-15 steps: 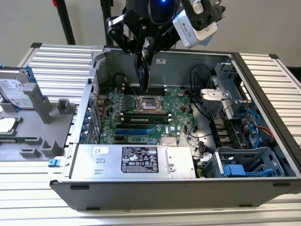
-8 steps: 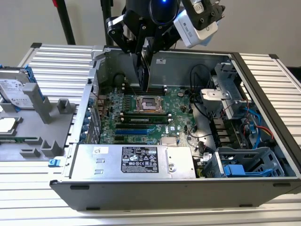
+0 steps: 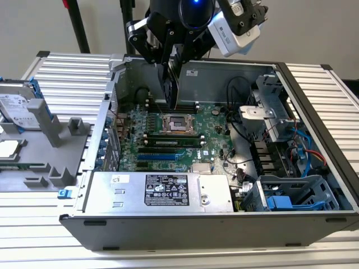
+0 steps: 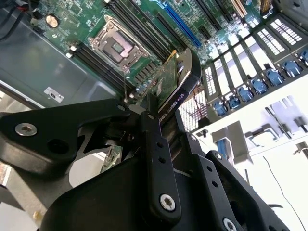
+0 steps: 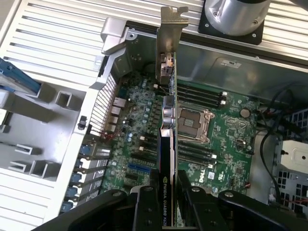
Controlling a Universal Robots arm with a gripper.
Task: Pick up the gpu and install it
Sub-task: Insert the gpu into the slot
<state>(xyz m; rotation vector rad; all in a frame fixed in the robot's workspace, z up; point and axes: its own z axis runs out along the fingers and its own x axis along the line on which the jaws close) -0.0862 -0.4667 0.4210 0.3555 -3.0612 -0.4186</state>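
Note:
My gripper (image 3: 170,56) hangs over the open computer case (image 3: 314,129), shut on the gpu (image 3: 171,87). The card points edge-down above the back part of the green motherboard (image 3: 168,140), near the CPU socket (image 3: 177,123), and touches nothing below it. In the first wrist view the gpu (image 5: 167,144) runs edge-on, its silver end bracket (image 5: 169,29) at the far end and its black shroud clamped between the fingers (image 5: 144,209) of the gripper (image 5: 166,204). In the second wrist view the gpu (image 4: 179,79) sticks out past the gripper (image 4: 161,118) towards the motherboard (image 4: 144,29).
A silver power supply (image 3: 162,190) lines the case's near side. Cables and a drive cage (image 3: 291,196) with blue parts fill the exterior view's right. Outside the case, on that view's left, a grey fixture (image 3: 50,145) and a hard drive (image 3: 17,103) rest on the ribbed table (image 3: 67,67).

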